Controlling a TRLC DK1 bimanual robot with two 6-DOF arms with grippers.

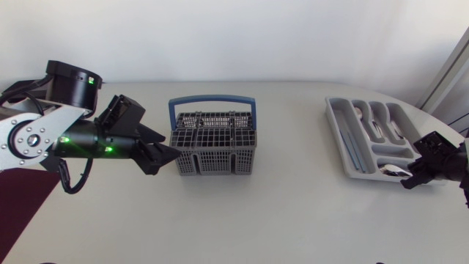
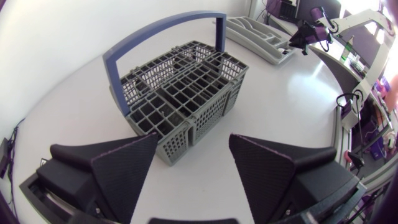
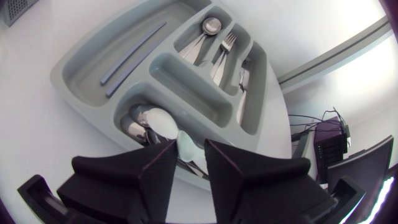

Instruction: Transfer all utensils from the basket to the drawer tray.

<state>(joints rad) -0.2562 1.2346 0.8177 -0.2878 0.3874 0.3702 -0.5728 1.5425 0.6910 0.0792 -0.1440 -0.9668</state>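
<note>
The grey wire-mesh basket (image 1: 212, 143) with a blue handle stands mid-table; I see no utensils in its compartments (image 2: 186, 93). My left gripper (image 1: 165, 155) is at its left side, open, nothing between the fingers (image 2: 194, 146). The grey drawer tray (image 1: 344, 139) lies at the right. In it are a metal spoon (image 3: 211, 25), a fork (image 3: 227, 43), long blue-grey handles (image 3: 134, 53) and white spoons (image 3: 165, 121). My right gripper (image 1: 410, 180) hangs over the tray's near end, fingers a little apart, a white spoon handle in the gap (image 3: 191, 149).
The tray (image 2: 258, 34) sits close to the table's right edge, where the right arm (image 2: 305, 34) comes in. Bare white tabletop stretches between basket and tray and in front of both.
</note>
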